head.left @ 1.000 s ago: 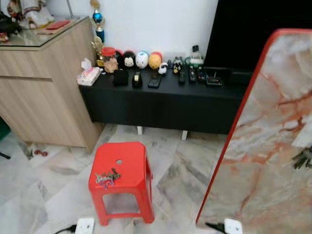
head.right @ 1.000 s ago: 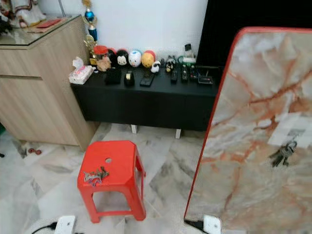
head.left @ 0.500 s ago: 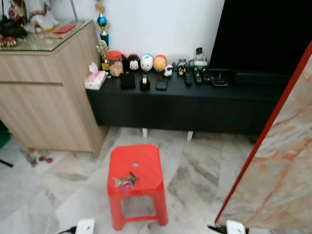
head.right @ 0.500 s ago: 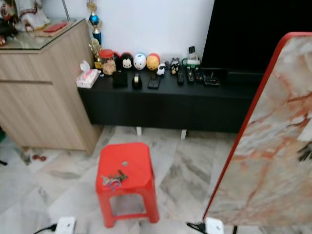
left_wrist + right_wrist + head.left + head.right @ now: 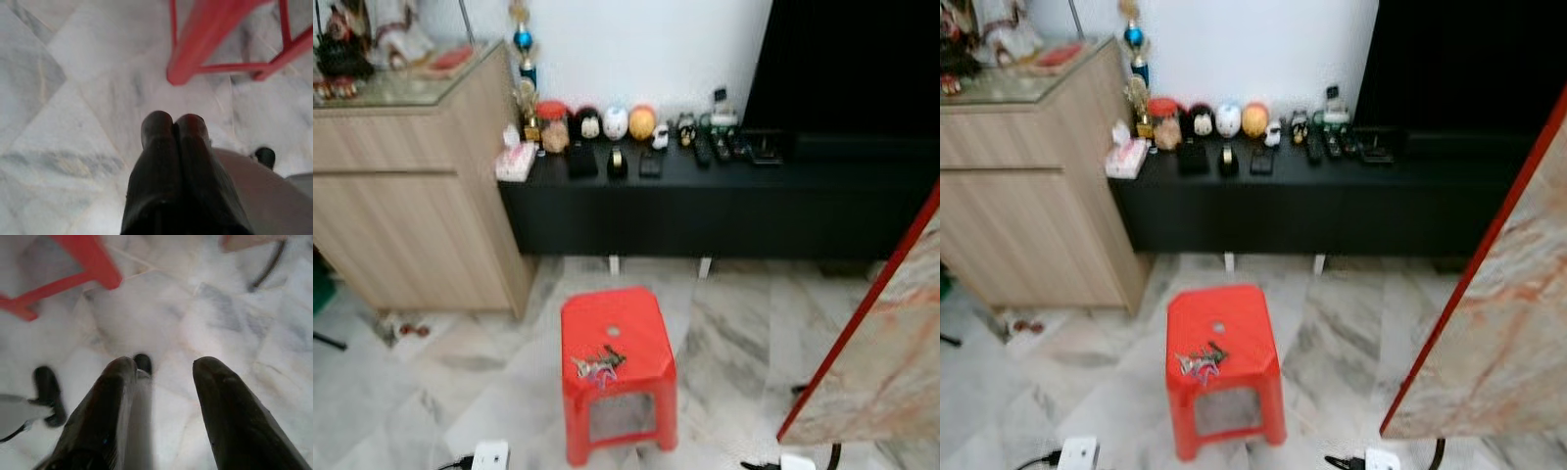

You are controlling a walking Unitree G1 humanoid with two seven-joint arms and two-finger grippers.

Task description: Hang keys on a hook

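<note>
Looking down over a pale marble floor (image 5: 460,392), with a long black console (image 5: 705,211) running along the back wall and a wooden cabinet (image 5: 411,225) sitting at the robot's left. Leaning in at the right, a marble-patterned board (image 5: 891,362) with a red edge. Picture's a bit blurry, so probably walking or turning.

Standing out in the middle of the floor: a red stool (image 5: 626,318), well clear of the console and the board.

Hanging low on both sides, pointing at the tiles near the stool's legs: left gripper (image 5: 173,122) clenched with the fingers pressed together and nothing in between, right gripper (image 5: 164,367) spread wide and empty too.

Lying on the stool's seat, toward the front edge: the keys (image 5: 597,365), a small jumbled bunch with something colourful mixed in. Not being touched by anything.

So, guessing here: sitting at the approach step, grab not yet started. Next bit probably calling for stepping closer and squaring up to the stool, bending down, bringing the spread right claw in from above and pinching the bunch by the ring or a thick part. Being flat and loose, likely sliding around on smooth plastic. As for the hook, no telling from here where it is.
</note>
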